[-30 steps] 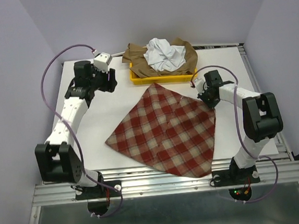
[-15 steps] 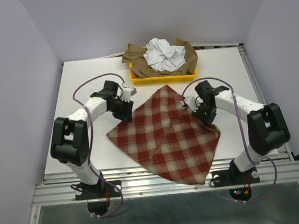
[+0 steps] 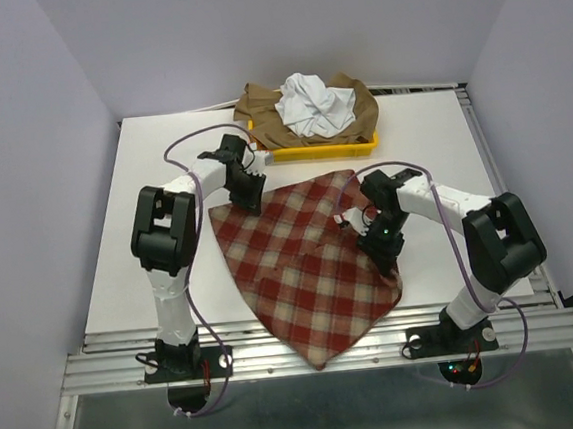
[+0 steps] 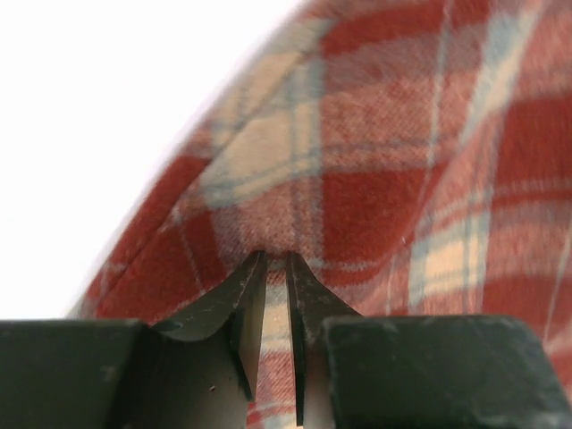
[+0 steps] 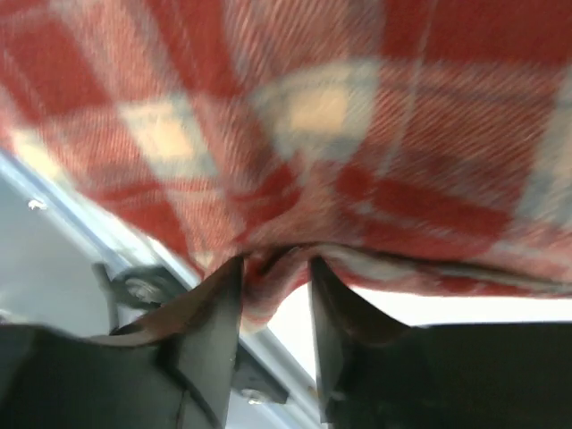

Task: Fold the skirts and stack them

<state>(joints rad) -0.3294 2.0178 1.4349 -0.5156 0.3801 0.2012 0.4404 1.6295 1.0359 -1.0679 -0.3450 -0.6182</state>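
Observation:
The red-and-beige checked skirt [image 3: 301, 263] lies spread on the white table, its near tip hanging over the front edge. My left gripper [image 3: 248, 193] is slightly open just over the skirt, near its far left corner; in the left wrist view the checked cloth [image 4: 384, 161] lies flat under the jaws. My right gripper [image 3: 383, 252] holds the skirt's right edge; in the right wrist view [image 5: 275, 259] a bunched fold of the cloth [image 5: 357, 107] sits between the fingers, lifted off the table. The white skirt [image 3: 312, 104] lies crumpled on the tan-brown skirt [image 3: 257, 112] at the back.
A yellow tray [image 3: 311, 153] at the table's back middle holds the white and tan-brown skirts, just beyond the checked skirt's far edge. The metal rail [image 3: 278, 351] runs along the table's front edge. Purple walls close in left, right and back.
Both grippers have closed in on the checked skirt and the right has pulled it: the left arm swung in to its far left corner, the right moved nearer, and the skirt rotated and slid over the front edge.

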